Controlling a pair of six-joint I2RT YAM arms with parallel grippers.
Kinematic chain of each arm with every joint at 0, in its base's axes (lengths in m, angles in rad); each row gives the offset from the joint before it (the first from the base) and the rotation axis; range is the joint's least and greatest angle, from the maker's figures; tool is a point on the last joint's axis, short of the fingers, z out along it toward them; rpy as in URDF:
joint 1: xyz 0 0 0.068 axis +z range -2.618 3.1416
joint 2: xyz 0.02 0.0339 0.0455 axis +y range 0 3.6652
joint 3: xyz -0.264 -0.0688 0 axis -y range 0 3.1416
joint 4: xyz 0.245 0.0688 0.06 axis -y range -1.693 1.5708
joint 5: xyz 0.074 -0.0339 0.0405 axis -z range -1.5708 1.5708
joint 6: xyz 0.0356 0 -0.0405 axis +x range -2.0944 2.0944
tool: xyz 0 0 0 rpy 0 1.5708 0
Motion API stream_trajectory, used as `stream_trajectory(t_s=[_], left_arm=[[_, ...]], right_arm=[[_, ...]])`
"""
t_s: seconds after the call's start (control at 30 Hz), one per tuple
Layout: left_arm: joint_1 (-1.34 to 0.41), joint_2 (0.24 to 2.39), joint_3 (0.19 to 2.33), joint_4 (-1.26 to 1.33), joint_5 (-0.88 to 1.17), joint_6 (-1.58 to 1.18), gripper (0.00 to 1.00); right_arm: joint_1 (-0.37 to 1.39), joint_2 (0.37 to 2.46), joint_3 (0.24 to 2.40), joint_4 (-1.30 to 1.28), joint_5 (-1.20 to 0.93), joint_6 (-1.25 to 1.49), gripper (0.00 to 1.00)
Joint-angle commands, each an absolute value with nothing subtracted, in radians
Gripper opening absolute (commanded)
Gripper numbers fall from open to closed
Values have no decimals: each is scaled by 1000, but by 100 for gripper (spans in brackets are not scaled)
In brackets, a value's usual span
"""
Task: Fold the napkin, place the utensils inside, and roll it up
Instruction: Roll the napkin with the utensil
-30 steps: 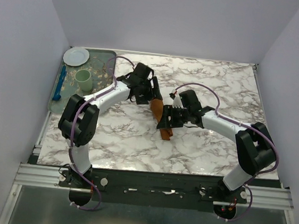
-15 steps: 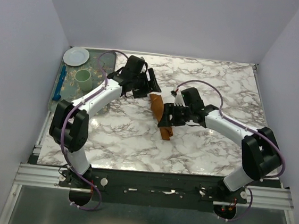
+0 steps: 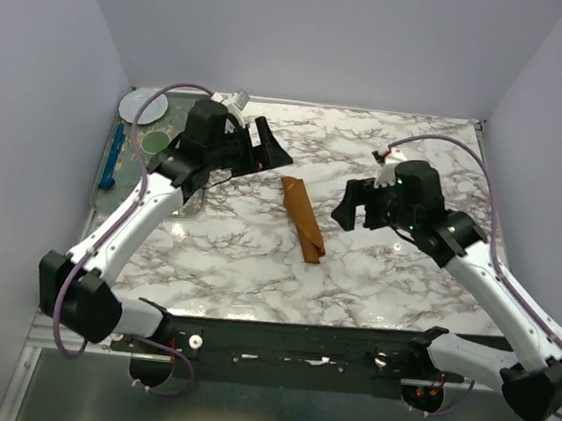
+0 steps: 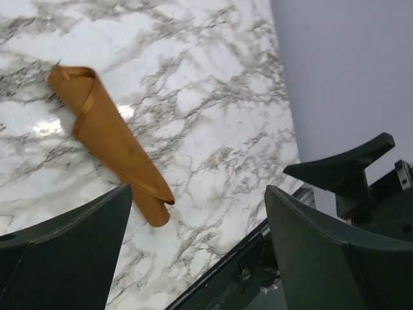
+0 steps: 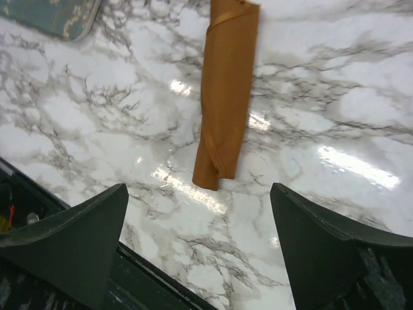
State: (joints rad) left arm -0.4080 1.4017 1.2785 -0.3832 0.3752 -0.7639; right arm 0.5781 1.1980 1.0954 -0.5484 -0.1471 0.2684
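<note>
on the left tray [image 3: 129, 176], plate [image 3: 139, 106], cup [image 3: 154, 143], blue utensil [image 3: 114, 157]; rolled napkin [image 3: 302, 219] on marble table [image 3: 404, 284]; both jaws spread

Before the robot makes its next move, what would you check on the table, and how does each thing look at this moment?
1. Napkin rolled up: ok. The napkin lies as a slim roll on the table.
2. Fork inside the roll: cannot tell. No fork shows in any view, and the cloth hides whatever is within.
3. Left hand free: ok. The left hand is open, holds nothing and is apart from the napkin.
4. Right hand free: ok. The right hand is open, empty and apart from the napkin.
5. Roll tight at both ends: cannot tell. A folded edge shows at each end, but not whether it is loose.
</note>
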Motion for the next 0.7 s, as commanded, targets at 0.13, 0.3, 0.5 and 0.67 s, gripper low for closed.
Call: stream_trajectory(t_s=[0.13, 0.3, 0.5, 0.67], left_arm=[[-379, 1129, 1293, -319, 482, -695, 98], [-376, 1115, 1451, -420, 397, -640, 99], [-374, 1100, 1509, -420, 396, -652, 99], [-373, 1043, 1462, -336, 385, -686, 99]], right_arm=[[569, 896, 1253, -874, 331, 345, 100], [568, 819, 1364, -946, 387, 345, 100], [568, 773, 1474, -977, 402, 319, 100], [569, 772, 1499, -1000, 431, 313, 100]])
